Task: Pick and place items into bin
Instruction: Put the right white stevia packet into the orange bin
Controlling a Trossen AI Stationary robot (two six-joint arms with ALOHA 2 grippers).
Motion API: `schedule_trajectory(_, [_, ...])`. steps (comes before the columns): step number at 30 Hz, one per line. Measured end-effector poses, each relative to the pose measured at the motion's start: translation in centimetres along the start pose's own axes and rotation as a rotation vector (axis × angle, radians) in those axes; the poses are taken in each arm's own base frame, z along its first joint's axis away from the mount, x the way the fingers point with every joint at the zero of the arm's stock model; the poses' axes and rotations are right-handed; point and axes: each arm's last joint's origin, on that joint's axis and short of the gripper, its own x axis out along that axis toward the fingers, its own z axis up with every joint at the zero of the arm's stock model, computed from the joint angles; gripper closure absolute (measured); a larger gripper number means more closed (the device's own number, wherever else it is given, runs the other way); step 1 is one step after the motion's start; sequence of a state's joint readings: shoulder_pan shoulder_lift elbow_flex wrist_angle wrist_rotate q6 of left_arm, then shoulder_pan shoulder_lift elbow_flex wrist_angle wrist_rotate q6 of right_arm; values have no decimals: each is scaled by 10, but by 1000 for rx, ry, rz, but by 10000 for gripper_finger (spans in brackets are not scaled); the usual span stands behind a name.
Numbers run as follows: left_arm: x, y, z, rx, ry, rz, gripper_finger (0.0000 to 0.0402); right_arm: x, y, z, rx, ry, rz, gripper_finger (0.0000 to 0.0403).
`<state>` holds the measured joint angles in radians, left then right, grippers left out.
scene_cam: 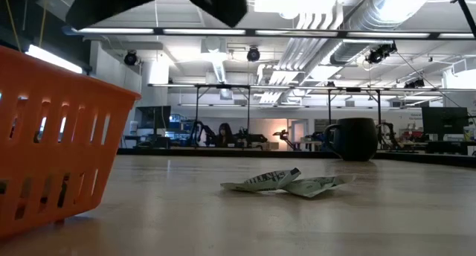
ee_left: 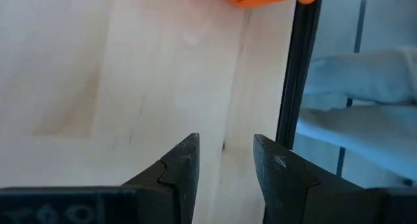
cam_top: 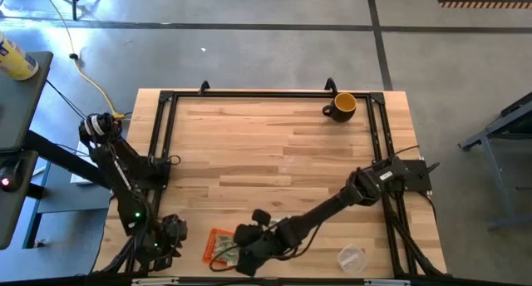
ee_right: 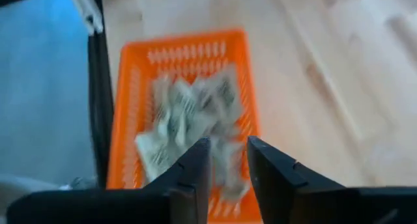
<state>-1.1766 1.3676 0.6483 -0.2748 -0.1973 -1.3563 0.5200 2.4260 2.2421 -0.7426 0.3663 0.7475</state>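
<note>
The orange bin (cam_top: 218, 236) stands near the table's front edge, left of the middle, and fills the left of the low view (scene_cam: 52, 137). Several pale green-and-white items (ee_right: 189, 113) lie inside it. Two more items (scene_cam: 286, 183) lie flat on the bare wood farther back. My right gripper (ee_right: 228, 165) hangs over the bin (ee_right: 130, 120) from its right side (cam_top: 249, 254), slanting down, with its fingers apart. The items show blurred through the gap. My left gripper (ee_left: 225, 159) is open over bare wood to the bin's left (cam_top: 170, 234), with nothing between its fingers.
A yellow-and-black mug (cam_top: 343, 106) stands at the far right of the table (scene_cam: 357, 139). A clear plastic cup (cam_top: 352, 257) stands near the front edge on the right. A black frame rail (cam_top: 162, 136) borders the table and runs close by my left gripper (ee_left: 293, 87).
</note>
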Motion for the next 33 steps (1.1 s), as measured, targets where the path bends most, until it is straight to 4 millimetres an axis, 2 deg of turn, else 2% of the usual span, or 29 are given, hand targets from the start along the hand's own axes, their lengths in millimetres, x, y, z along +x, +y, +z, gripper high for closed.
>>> schedule_trajectory(5, [-20, 5, -4, -94, -28, 31, 222, 8, -11, 13, -66, -69, -36, 346])
schedule_trajectory(10, [-38, 13, -2, -197, -46, 50, 222, 25, -21, 2, -106, -215, -109, 396])
schedule_trajectory(12, [-42, 14, -1, -205, -52, 55, 222, 17, -25, 3, -145, -289, -164, 396])
schedule_trajectory(16, [-48, 15, 4, -219, -113, 36, 222, -22, -41, 24, -90, -487, -171, 389])
schedule_trajectory(18, [-52, 16, 6, -231, -125, 24, 222, -26, -51, 24, -37, -569, -177, 396])
schedule_trajectory(20, [-56, 18, 7, -233, -116, 23, 222, -22, -62, 13, -39, -602, -209, 401])
schedule_trajectory(22, [-57, 21, 6, -235, -107, 54, 222, -16, -70, -3, -66, -592, -225, 398])
schedule_trajectory(26, [-59, 24, 6, -242, -113, 71, 222, -21, -84, -23, 48, -578, -175, 393])
schedule_trajectory(29, [-59, 25, 7, -272, -139, 77, 222, -21, -103, -48, 5, -458, -188, 395])
schedule_trajectory(33, [-59, 26, 9, -318, -220, 81, 222, -59, -116, -48, -25, -204, -90, 387])
